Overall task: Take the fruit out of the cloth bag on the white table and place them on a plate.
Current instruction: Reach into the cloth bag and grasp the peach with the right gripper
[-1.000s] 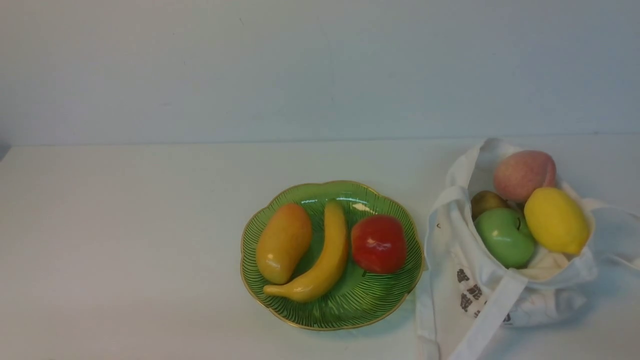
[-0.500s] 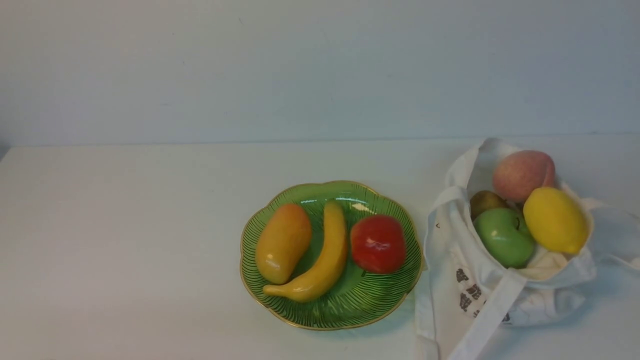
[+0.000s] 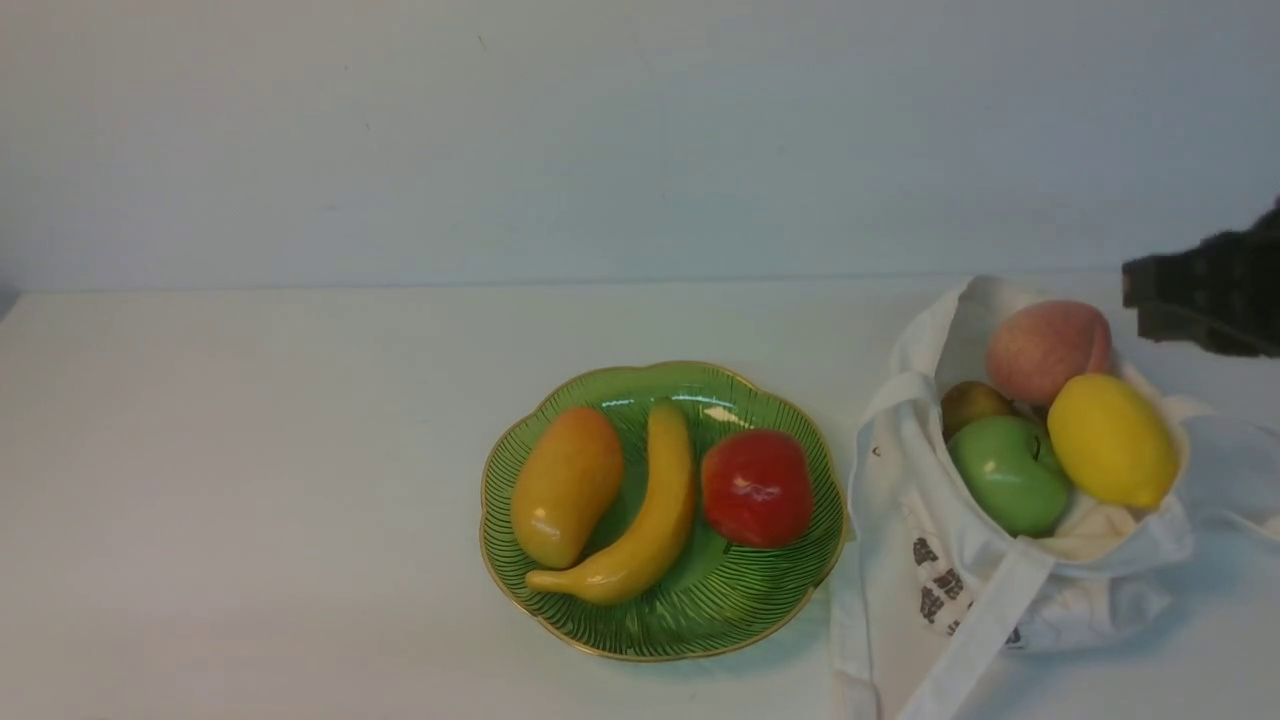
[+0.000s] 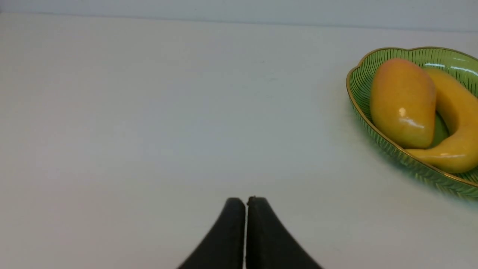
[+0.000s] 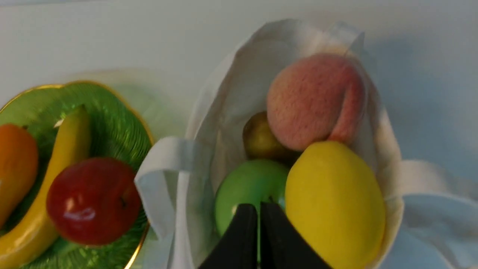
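While right end effector (image 5: pixel 258 206) hangs above green apple (image 5: pixel 246 183) in cloth bag (image 3: pixel 885 500), jaws pressed together, empty, left end effector (image 4: pixel 246 200) sits likewise closed, empty, over surface (image 3: pixel 250 450) beside plate (image 3: pixel 484 500).

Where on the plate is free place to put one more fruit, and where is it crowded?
Free: the plate's near-right floor, between banana, red apple and rim; also the white table left of it. Crowded: the plate's left half, with mango and banana.

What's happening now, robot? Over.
Left gripper shut, right gripper shut, both empty. Peach, lemon, green apple, olive fruit in cloth bag. Nothing blocking.
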### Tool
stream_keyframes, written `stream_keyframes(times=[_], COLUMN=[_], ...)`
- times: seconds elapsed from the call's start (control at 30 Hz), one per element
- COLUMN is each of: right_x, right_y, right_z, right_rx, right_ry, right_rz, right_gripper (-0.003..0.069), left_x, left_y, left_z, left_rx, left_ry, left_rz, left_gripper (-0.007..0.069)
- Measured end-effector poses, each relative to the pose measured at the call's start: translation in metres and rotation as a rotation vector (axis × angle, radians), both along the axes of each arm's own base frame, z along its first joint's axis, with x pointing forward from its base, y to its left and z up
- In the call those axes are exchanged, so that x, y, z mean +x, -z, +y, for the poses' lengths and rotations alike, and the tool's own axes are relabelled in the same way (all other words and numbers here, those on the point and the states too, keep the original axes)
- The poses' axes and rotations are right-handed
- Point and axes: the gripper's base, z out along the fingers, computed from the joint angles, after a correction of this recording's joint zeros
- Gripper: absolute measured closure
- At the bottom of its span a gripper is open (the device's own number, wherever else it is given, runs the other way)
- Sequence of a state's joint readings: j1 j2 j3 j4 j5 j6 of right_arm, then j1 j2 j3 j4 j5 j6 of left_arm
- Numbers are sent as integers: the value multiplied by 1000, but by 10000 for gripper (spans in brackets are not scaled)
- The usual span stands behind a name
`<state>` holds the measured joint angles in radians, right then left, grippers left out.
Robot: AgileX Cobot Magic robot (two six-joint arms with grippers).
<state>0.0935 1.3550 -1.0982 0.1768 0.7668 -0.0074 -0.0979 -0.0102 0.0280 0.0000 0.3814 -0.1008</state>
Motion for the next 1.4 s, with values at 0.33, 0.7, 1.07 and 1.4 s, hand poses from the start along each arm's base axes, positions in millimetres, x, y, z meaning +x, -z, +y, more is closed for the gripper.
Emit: stream_keyframes(times=[0.33, 0.7, 1.07, 1.4], right_x=[48, 67, 104, 114], right_y=[37, 45, 88, 108], right_z=[-1, -5, -2, -5], right_rx=[-106, -134, -39, -101], right_ry=[-7, 49, 166, 169], right_rz=[259, 160, 86, 81], right_gripper=[308, 24, 20, 32], left_x=[0, 0, 0, 0], left_y=[0, 0, 0, 0], left_z=[0, 0, 0, 0], left_rx=[0, 0, 0, 0], left_ry=[0, 0, 0, 0], left_rz=[0, 0, 0, 0], left_gripper=[632, 632, 632, 632])
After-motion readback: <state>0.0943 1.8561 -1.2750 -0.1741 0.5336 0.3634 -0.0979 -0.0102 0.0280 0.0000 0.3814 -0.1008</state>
